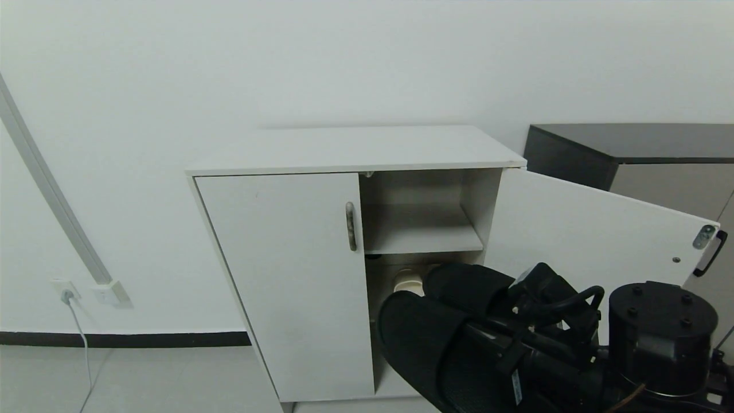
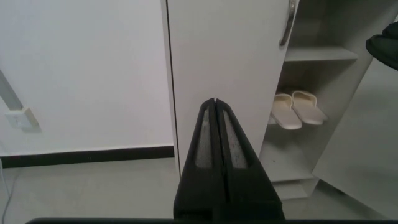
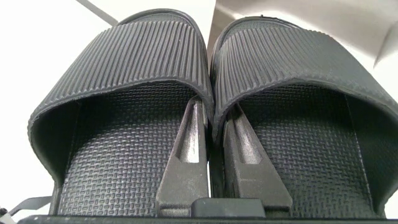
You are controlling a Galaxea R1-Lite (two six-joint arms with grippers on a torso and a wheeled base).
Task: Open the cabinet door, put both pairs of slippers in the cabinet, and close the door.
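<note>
A white cabinet [image 1: 355, 150] stands against the wall with its left door [image 1: 287, 275] closed and its right door [image 1: 590, 229] swung open. A beige pair of slippers [image 2: 298, 109] lies on a lower shelf inside, also seen past the black pair [image 1: 408, 281]. My right gripper [image 3: 214, 143] is shut on the black pair of slippers [image 3: 205, 68], one finger inside each, pinching their adjoining walls. It holds the black slippers [image 1: 441, 327] in front of the open lower compartment. My left gripper [image 2: 215, 124] is shut and empty, facing the closed left door.
The upper shelf [image 1: 421, 229] is bare. A dark cabinet [image 1: 631, 152] stands to the right behind the open door. Wall sockets [image 1: 109, 292] with a hanging cable [image 1: 86, 350] and a slanted trunking [image 1: 46, 183] are on the left wall. Grey floor lies before the cabinet.
</note>
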